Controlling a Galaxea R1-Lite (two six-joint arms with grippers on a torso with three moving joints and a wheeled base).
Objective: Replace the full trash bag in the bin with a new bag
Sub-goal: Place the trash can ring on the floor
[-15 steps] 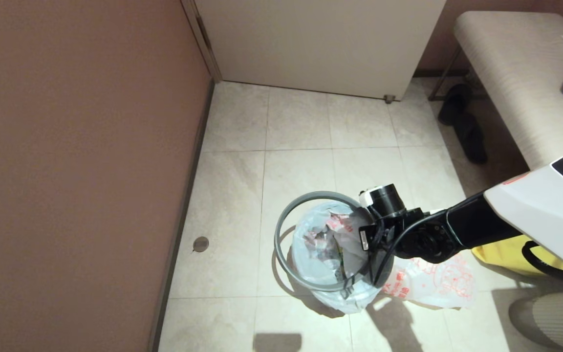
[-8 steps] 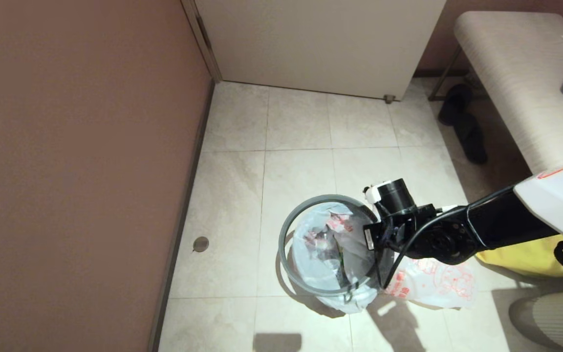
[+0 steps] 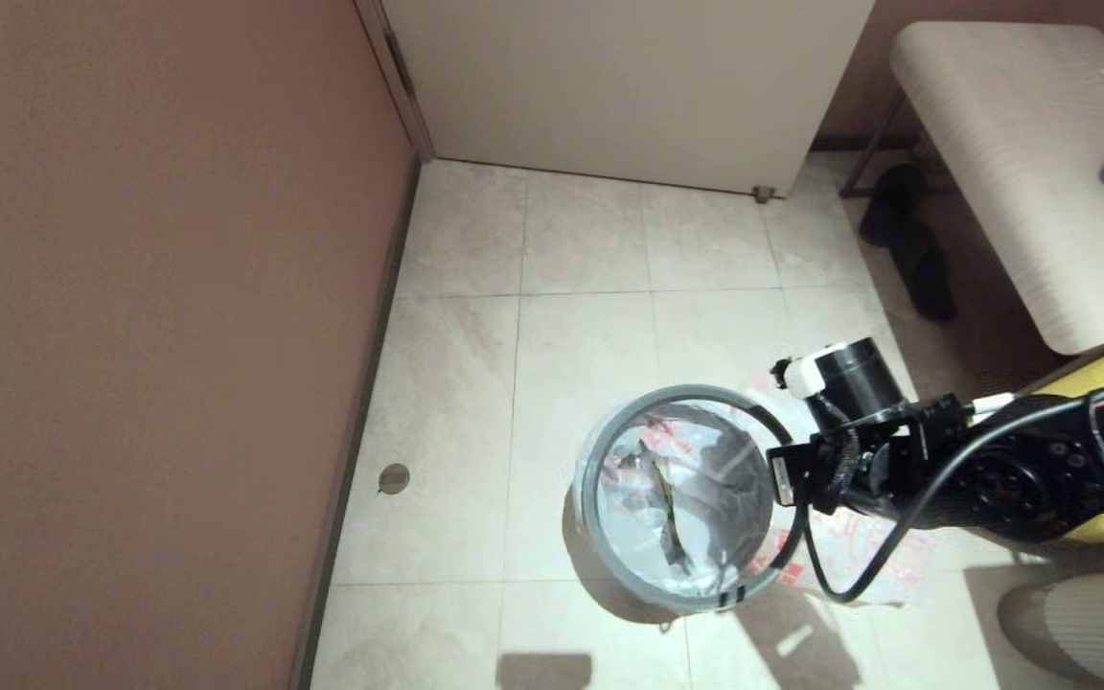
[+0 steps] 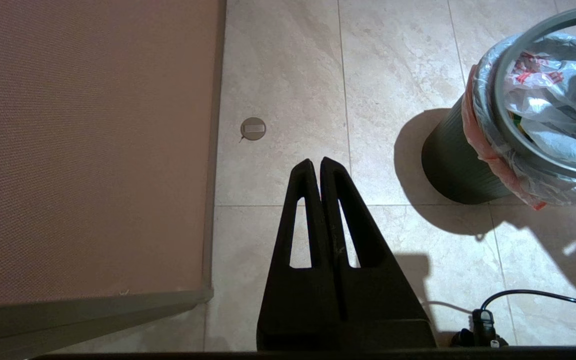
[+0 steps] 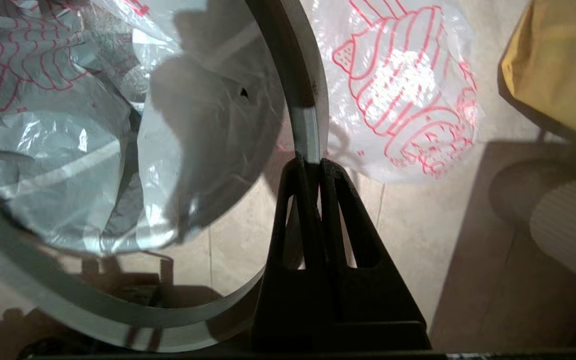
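While the right claw (image 5: pixel 313 165) pinched the hoop (image 5: pixel 303 100), it hung above the bin (image 4: pixel 455 165).
Left claw (image 4: pixel 316 167) pressed together, high above the floor (image 4: pixel 288 65).

Grey hoop (image 3: pixel 600 450), dark grey bin (image 4: pixel 455 165), white bag (image 5: pixel 403 90) (orange-red drawings), yellow bag (image 5: pixel 558 65), beige floor tiles (image 3: pixel 590 249)

A home entryway: tiled floor (image 3: pixel 590 316), door (image 3: pixel 629 86), bench (image 3: pixel 1012 144), slippers (image 3: pixel 907 240) beneath
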